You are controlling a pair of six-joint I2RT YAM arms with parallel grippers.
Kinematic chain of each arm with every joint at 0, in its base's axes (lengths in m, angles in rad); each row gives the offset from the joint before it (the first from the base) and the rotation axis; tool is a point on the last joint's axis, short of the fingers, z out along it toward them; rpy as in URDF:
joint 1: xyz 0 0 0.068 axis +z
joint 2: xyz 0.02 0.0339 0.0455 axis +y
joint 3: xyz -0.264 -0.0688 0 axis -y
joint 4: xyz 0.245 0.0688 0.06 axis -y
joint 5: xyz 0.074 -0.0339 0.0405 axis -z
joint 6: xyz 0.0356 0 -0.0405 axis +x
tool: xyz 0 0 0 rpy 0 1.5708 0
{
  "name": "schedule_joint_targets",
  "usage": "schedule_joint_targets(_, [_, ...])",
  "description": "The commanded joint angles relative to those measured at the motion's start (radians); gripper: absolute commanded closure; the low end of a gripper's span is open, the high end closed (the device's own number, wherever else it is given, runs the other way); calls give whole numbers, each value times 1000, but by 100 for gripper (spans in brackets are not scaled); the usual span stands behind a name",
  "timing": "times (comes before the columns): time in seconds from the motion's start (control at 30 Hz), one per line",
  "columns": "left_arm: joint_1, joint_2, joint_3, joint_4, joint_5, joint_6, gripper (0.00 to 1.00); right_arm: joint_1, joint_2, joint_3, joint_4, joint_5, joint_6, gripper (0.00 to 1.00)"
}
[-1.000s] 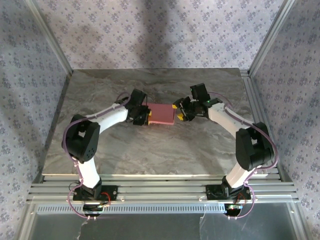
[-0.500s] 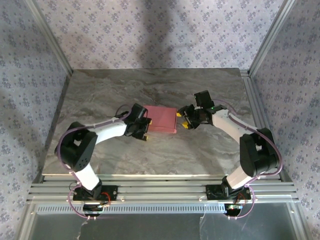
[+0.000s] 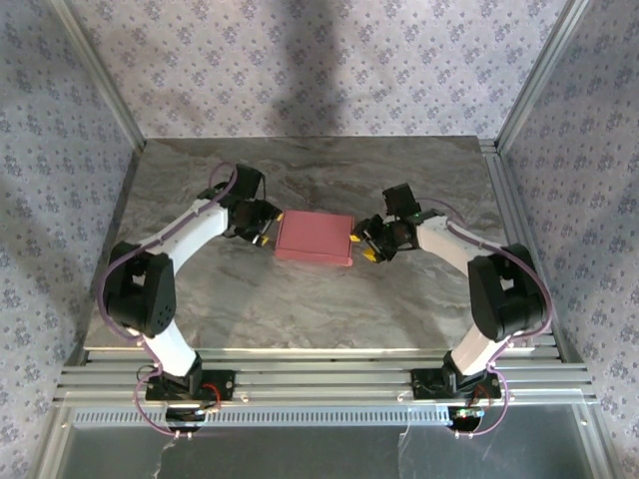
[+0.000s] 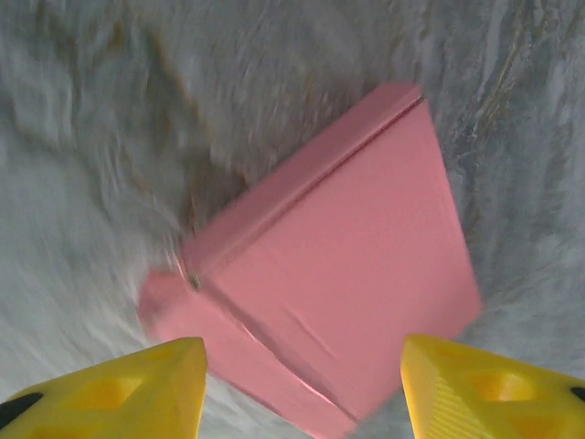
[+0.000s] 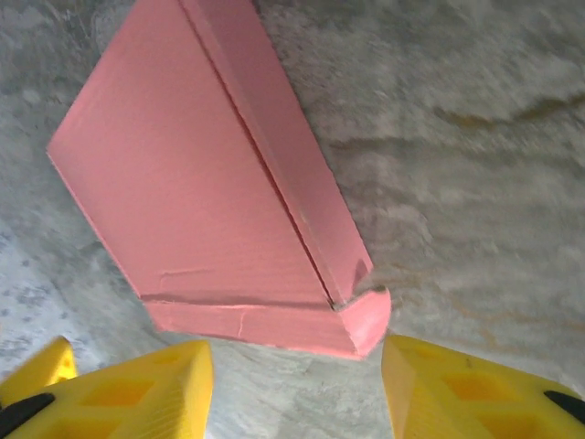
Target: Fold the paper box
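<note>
The paper box (image 3: 315,238) is a slim pink-red rectangular box lying flat on the grey marbled table (image 3: 300,309), near its middle. My left gripper (image 3: 262,228) stands open just off the box's left end. In the left wrist view the box (image 4: 347,274) reaches down between the yellow fingertips (image 4: 119,393) of that gripper (image 4: 302,393), with gaps on both sides. My right gripper (image 3: 361,242) is open at the box's right end. In the right wrist view the box (image 5: 192,183) lies just ahead of that gripper (image 5: 297,384), and a small rounded tab (image 5: 366,315) sticks out at its near corner.
Aluminium rails (image 3: 319,384) run along the table's near edge, where both arm bases are bolted. Metal posts (image 3: 100,75) and patterned cloth walls close off the sides and the back. Bare tabletop lies in front of and behind the box.
My left gripper has let go of the box's left end, opened and drawn back to the left and away from me. The box has shifted slightly. The right gripper has come down and moved a little towards me.
</note>
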Motion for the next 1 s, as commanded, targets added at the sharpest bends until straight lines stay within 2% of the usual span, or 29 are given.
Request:
schedule_joint_targets(0.0, [3,71,43,-93,29,408,42,18,44,57,-120,5,-193,46])
schedule_joint_targets(0.1, [3,76,-36,22,105,452,43,46,58,41,-104,9,-201,48])
schedule_joint_targets(0.17, [2,68,-95,105,135,452,43,62,79,34,-84,4,-192,52])
schedule_joint_targets(0.33, [-4,63,-173,198,159,444,45,94,97,39,-61,28,-182,55])
schedule_joint_targets(0.53, [-9,81,-204,217,153,449,45,116,143,69,-70,30,-194,58])
schedule_joint_targets(0.87, [-8,68,-217,253,154,417,51,119,159,110,-111,72,-258,74])
schedule_joint_targets(0.97, [-9,60,-213,242,161,410,51,118,166,109,-114,80,-272,75])
